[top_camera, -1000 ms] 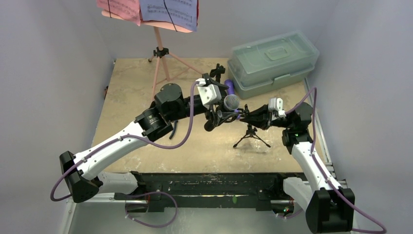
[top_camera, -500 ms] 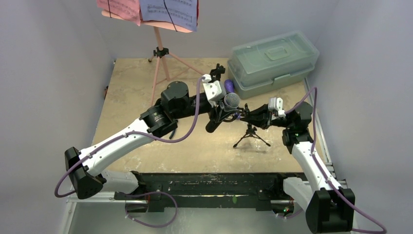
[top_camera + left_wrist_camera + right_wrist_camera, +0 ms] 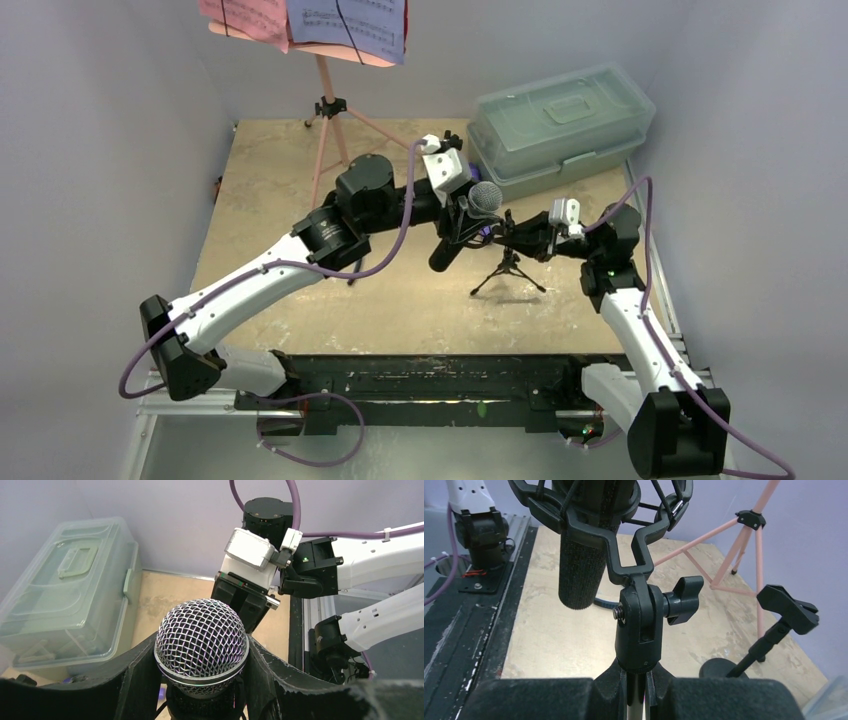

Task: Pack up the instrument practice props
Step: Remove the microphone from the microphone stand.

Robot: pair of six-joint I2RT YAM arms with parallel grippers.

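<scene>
The black silver-headed mic (image 3: 486, 197) sits slanted in the shock-mount cradle (image 3: 599, 515) of a small black tripod support (image 3: 508, 272). My left gripper (image 3: 463, 225) is shut on the mic just below its mesh head (image 3: 201, 640), one finger (image 3: 135, 680) on each side. From the right, my right gripper (image 3: 512, 238) is shut on the support's thin pole (image 3: 636, 692) under the swivel joint (image 3: 640, 625). The pink tripod music rack (image 3: 325, 100) stands at the back left, holding printed sheets (image 3: 345, 25). A second black mic support (image 3: 786, 612) stands behind. The purple mic is mostly hidden.
A translucent greenish lidded box (image 3: 560, 125) sits shut at the back right, close behind the two grippers. The grey walls enclose the tan tabletop (image 3: 280, 200) on three sides. The black base rail (image 3: 420, 375) runs along the near edge.
My left gripper closed from wide open onto the mic and shifted with it up and toward the back right. The right gripper stayed shut on the support pole, barely moving.
</scene>
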